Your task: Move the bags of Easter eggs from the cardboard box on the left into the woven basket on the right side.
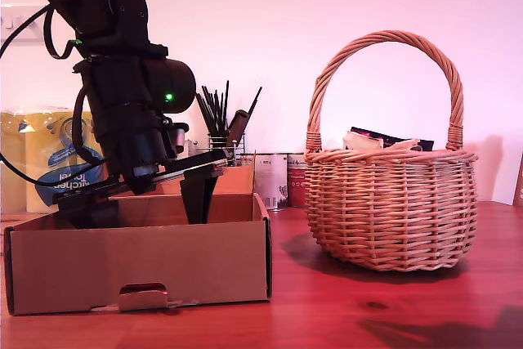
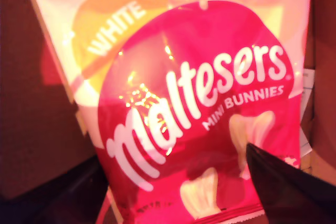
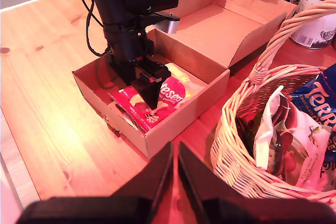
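Maltesers bag (image 3: 165,95) lies against cardboard box (image 3: 173,124) front wall, beneath my first hand (image 3: 149,90).

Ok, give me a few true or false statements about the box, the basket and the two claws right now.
1. My first gripper is down inside the cardboard box. True.
2. The woven basket is empty. False: it already holds several bags, including a blue Terry's bag.
3. A red Maltesers bag lies under my first claw. True.
4. My second gripper holds a bag. False: its jaws are together with nothing between them, above the table.
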Available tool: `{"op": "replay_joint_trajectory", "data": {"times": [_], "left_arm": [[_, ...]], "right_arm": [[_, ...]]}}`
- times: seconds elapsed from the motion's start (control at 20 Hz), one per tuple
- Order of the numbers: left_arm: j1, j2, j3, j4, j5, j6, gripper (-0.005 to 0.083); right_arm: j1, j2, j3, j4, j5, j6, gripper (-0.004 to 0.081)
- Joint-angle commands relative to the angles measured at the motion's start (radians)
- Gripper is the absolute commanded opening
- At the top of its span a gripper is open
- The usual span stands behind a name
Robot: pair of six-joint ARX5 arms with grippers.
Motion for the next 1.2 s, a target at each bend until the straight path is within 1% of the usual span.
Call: {"op": "replay_joint_trajectory", "data": {"times": [0.0,0.1,0.15,0.2,0.45,0.55,0.65,0.9,1.15], "left_arm": [[-0.005,0.064,-0.018,0.01,0.009,-0.002,0.0535],[-0.005,0.064,-0.018,0.008,0.009,-0.002,0.0361],[-0.004,0.064,-0.018,0.009,0.009,-0.001,0.0291],[-0.004,0.064,-0.018,0.009,0.009,0.003,0.024],[-0.004,0.064,-0.018,0.012,0.009,0.018,0.0134],[-0.003,0.064,-0.016,0.012,0.01,0.021,0.0108],[-0.003,0.064,-0.01,0.01,0.035,0.036,0.0094],[-0.003,0.06,0.068,-0.053,0.057,0.052,-0.0018],[0.001,0.059,0.183,-0.151,0.056,0.101,-0.002]], "right_arm": [[-0.001,0.0,-0.018,0.005,-0.008,-0.002,-0.0013],[-0.001,0.0,-0.018,0.005,-0.008,-0.002,-0.0013],[-0.001,0.0,-0.018,0.005,-0.008,-0.002,-0.0013],[-0.001,0.0,-0.018,0.005,-0.008,-0.002,-0.0013],[-0.001,0.0,-0.018,0.005,-0.007,-0.002,-0.0013],[-0.001,0.0,-0.018,0.005,-0.007,-0.002,-0.0013],[-0.001,0.0,-0.018,0.005,-0.007,-0.002,-0.0013],[-0.001,0.0,-0.018,0.005,-0.007,-0.002,-0.0013],[-0.001,0.0,-0.018,0.003,-0.007,-0.002,-0.0013]]}}
